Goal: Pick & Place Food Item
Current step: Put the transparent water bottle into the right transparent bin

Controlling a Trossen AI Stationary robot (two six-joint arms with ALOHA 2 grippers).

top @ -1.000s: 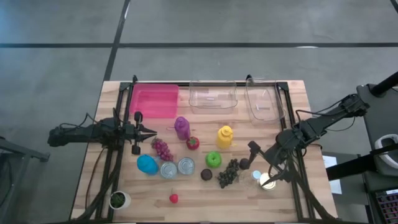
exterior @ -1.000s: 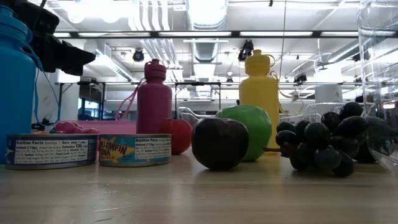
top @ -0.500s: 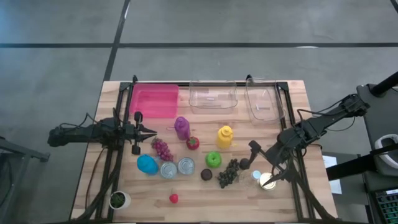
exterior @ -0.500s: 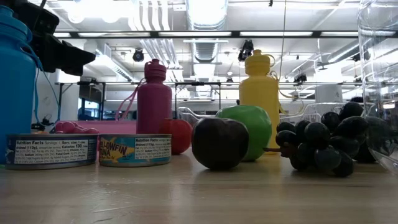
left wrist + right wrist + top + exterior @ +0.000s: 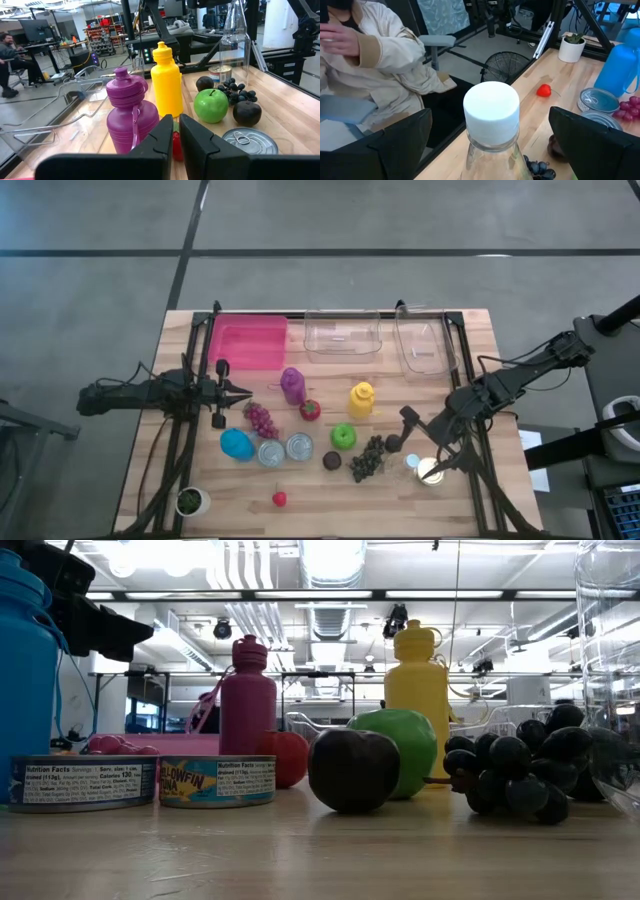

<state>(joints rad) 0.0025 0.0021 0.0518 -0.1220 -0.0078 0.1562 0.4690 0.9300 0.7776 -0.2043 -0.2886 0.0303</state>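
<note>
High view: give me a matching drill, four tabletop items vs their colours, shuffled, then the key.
Items:
1. bin at the table's far edge
2. apple
3. tall bottle beside the apple
4. bottle next to the two cans

Colours:
A. yellow
B. blue
C. pink
D. green

Pairs: 1-C, 2-D, 3-A, 4-B
</note>
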